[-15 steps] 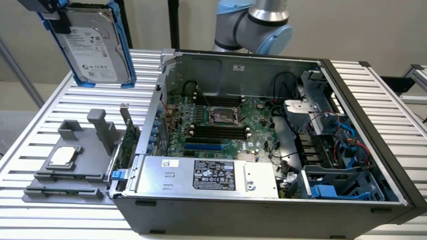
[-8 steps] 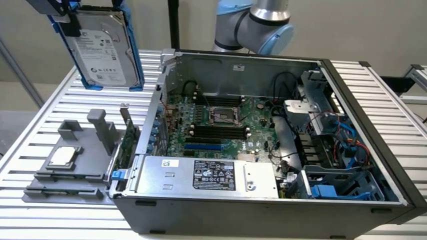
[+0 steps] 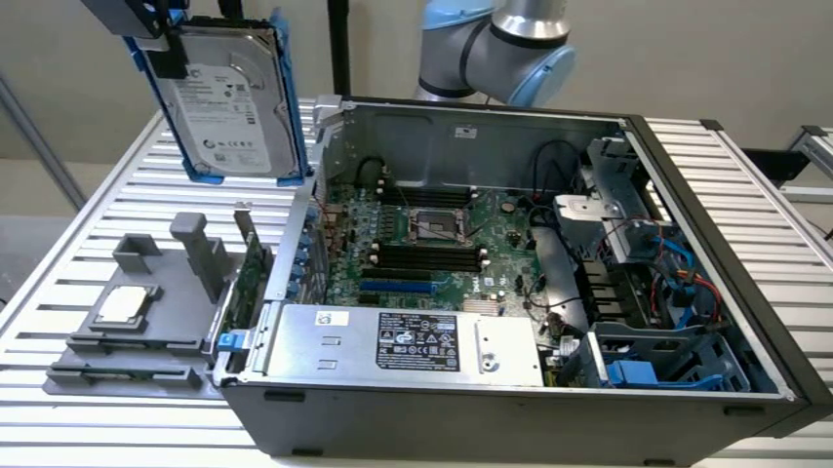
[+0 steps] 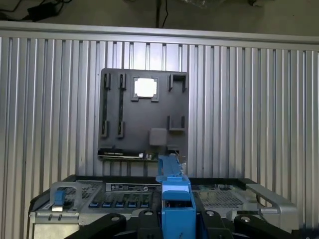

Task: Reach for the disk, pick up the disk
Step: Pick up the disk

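The disk (image 3: 232, 97), a silver-grey hard drive with a white label in blue carrier rails (image 4: 174, 199), hangs upright in the air above the slatted table, beside the far corner of the open computer case (image 3: 521, 292) on the exterior view's left. My gripper (image 3: 159, 41) is shut on its upper edge. In the wrist view the blue rail stands edge-on between my black fingers (image 4: 144, 219), with the case's top below it.
A grey fixture tray (image 3: 156, 312) (image 4: 144, 124) lies on the table beside the case, holding a small square silver chip (image 3: 124, 304) (image 4: 146, 87). Inside the case are a motherboard (image 3: 430, 234) and a silver box with a black label (image 3: 404, 341). The arm's base (image 3: 501, 44) stands behind.
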{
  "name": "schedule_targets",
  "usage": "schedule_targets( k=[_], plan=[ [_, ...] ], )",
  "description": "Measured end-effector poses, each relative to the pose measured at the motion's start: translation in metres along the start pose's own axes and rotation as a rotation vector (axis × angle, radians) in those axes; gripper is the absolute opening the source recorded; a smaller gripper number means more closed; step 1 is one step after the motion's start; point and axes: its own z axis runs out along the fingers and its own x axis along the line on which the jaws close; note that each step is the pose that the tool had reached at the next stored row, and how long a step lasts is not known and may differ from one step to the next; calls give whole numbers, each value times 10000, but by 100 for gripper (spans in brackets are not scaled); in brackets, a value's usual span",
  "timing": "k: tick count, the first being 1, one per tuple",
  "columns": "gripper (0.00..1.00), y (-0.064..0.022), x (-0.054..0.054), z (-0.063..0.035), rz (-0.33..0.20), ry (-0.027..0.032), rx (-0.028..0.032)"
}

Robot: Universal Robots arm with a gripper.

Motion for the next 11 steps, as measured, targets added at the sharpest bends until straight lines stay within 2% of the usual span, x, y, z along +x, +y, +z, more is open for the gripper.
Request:
schedule_targets(
  k=[11],
  plan=[
    [33,-425,122,-26,0,-78,-51]
  ],
)
